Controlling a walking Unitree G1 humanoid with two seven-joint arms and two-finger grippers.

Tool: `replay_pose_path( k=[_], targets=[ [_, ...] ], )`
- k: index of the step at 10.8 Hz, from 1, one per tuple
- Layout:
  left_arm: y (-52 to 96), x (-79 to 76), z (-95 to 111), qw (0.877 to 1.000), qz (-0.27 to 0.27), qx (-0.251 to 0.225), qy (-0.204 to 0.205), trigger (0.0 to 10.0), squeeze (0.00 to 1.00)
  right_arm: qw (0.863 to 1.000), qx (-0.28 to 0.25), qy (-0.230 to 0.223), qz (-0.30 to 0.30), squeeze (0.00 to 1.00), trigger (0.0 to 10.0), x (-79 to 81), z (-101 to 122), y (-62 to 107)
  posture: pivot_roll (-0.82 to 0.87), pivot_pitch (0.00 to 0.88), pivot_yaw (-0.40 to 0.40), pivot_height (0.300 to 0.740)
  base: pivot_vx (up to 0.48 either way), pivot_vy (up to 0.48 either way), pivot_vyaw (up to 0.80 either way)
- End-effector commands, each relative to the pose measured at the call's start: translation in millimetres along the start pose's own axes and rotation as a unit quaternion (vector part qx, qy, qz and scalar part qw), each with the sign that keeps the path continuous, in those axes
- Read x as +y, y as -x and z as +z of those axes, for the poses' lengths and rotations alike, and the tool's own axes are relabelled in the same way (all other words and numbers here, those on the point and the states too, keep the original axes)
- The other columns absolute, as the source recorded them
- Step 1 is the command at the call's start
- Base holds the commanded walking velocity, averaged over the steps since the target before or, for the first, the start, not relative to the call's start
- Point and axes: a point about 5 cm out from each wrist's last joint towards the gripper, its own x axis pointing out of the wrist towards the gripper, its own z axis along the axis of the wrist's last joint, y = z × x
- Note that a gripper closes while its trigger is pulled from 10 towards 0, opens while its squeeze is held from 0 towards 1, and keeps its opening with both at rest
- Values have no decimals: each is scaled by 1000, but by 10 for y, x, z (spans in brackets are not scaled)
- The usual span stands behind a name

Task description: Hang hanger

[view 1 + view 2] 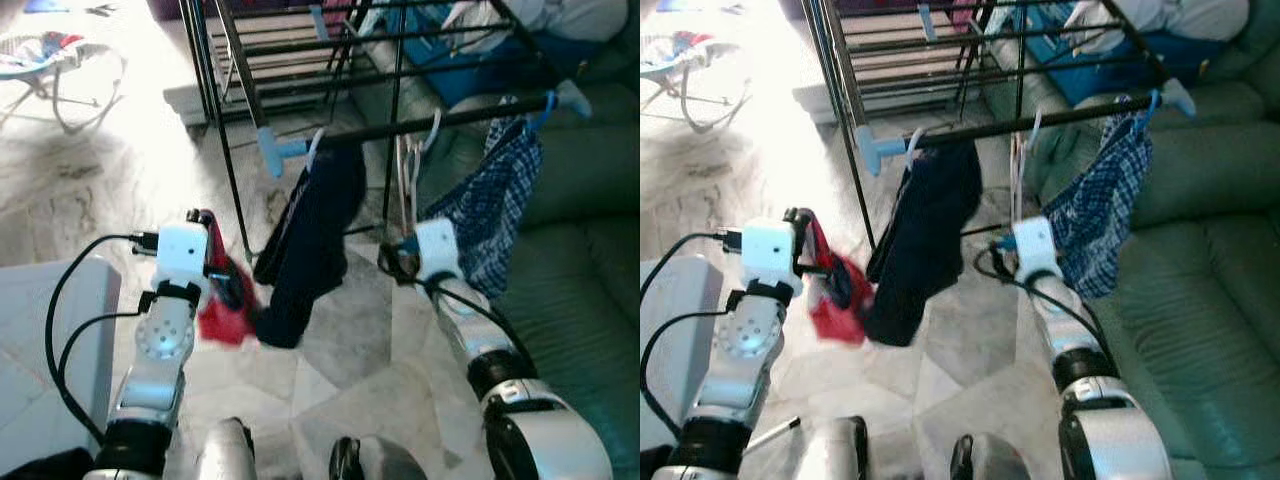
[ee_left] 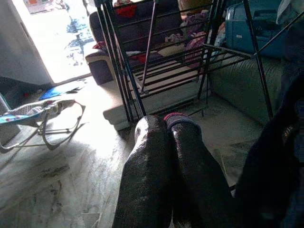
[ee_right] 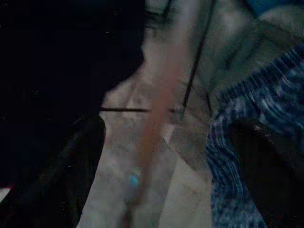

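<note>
Two garments hang from the near black rail [image 1: 450,118] of the drying rack [image 1: 300,60] in front of me: a dark navy piece [image 1: 310,235] on a white hanger [image 1: 316,142] toward the left, and a blue checked piece [image 1: 495,205] on a blue hanger [image 1: 545,105] at the rail's right end. Between them an empty white hanger [image 1: 432,128] hooks over the same rail, its loops [image 1: 408,180] dangling below.

My left pincer [image 2: 168,126] is raised to the left of the navy garment, its two black fingers [image 2: 147,161] pressed together on a strip of red cloth [image 1: 225,300], which bunches and droops beneath the wrist in the head views and touches the navy garment's lower edge. My right pincer [image 1: 400,258] is lifted just below the empty white hanger, between the two hanging garments. In its blurred wrist view a black finger [image 3: 80,166] stands at one side and another at the far side, well apart, with a pale upright bar [image 3: 156,109] between them; whether that bar touches either finger I cannot tell.

A green sofa [image 1: 580,290] runs along the right, behind and beneath the rack's end. A baby bouncer [image 1: 50,60] sits far left on the bright marble floor [image 1: 120,170], and a pale table [image 1: 40,320] edge lies near left.
</note>
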Motion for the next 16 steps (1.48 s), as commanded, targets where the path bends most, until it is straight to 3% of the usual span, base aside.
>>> replay_pose_path(
  k=[1,4,7,8,9,10,12,16],
  targets=[
    [22,-4,4,1000,2,-2,-1,10000,0,1000,-2,-12,-17,0,10000,-101,38,-13,66,137,-85,740,0,0,0],
    [-33,-52,27,1000,-9,-5,-1,10000,0,999,-19,10,-31,0,10000,-312,339,-120,62,133,-83,740,0,0,0],
    [-23,-45,12,1000,-8,-3,-3,10000,0,999,-23,24,-8,0,10000,-352,560,-193,77,129,-92,740,0,0,0],
    [-23,-55,14,1000,-7,-2,-4,10000,0,1000,-17,7,11,0,10000,-343,609,-212,84,130,-95,740,0,0,0],
    [-19,-57,13,1000,-7,-1,-5,10000,0,1000,-12,13,25,0,4588,-334,646,-225,86,131,-96,740,0,0,0],
    [-16,-59,11,1000,-8,0,-5,10000,0,999,-13,14,31,0,0,-331,673,-232,92,130,-97,740,0,0,0],
    [-9,-78,10,1000,-12,1,-5,10000,0,999,-20,14,34,0,0,-340,811,-259,95,131,-97,740,0,0,0],
    [4,-130,0,1000,-24,5,-9,10000,0,999,3,18,30,0,157,-361,736,-252,99,138,-97,740,0,0,0]
  ],
)
